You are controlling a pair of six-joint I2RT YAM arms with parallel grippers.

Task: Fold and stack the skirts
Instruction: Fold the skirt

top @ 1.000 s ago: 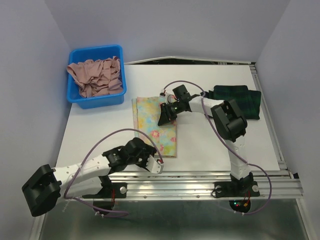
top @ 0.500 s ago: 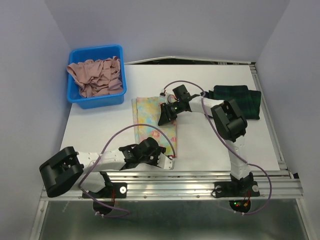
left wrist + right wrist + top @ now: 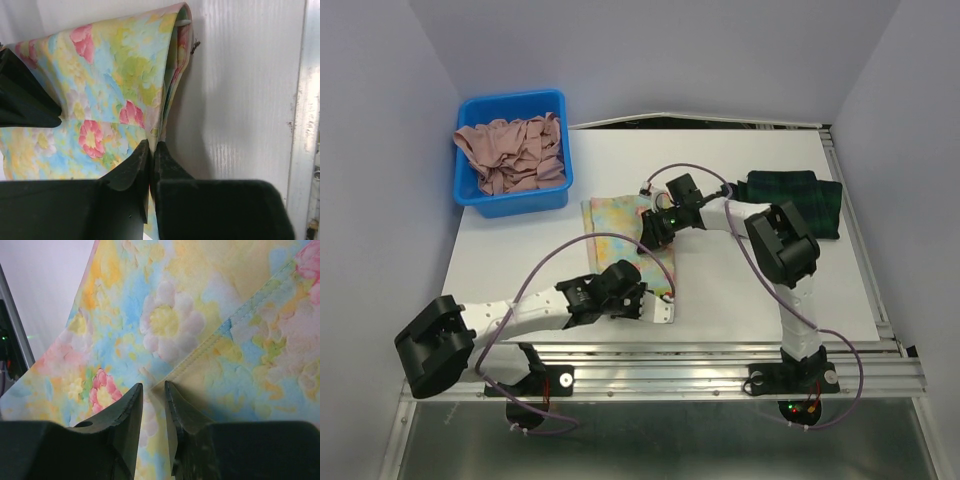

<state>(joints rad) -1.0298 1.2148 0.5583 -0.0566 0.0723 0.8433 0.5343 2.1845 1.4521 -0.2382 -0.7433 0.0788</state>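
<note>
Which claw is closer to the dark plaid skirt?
Right. The right gripper presses on the floral skirt just left of the plaid skirt; the left gripper pinches the floral one's near corner, farther away.

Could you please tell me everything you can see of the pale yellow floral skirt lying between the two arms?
The pale yellow floral cloth skirt is thin, soft fabric printed with pink, blue and green blossoms, and it has a stitched hem. It lies folded into a long strip on the white table. The left gripper pinches its near right edge, where the layers gape slightly. The right gripper presses on its far part, which looks mostly smooth.
</note>
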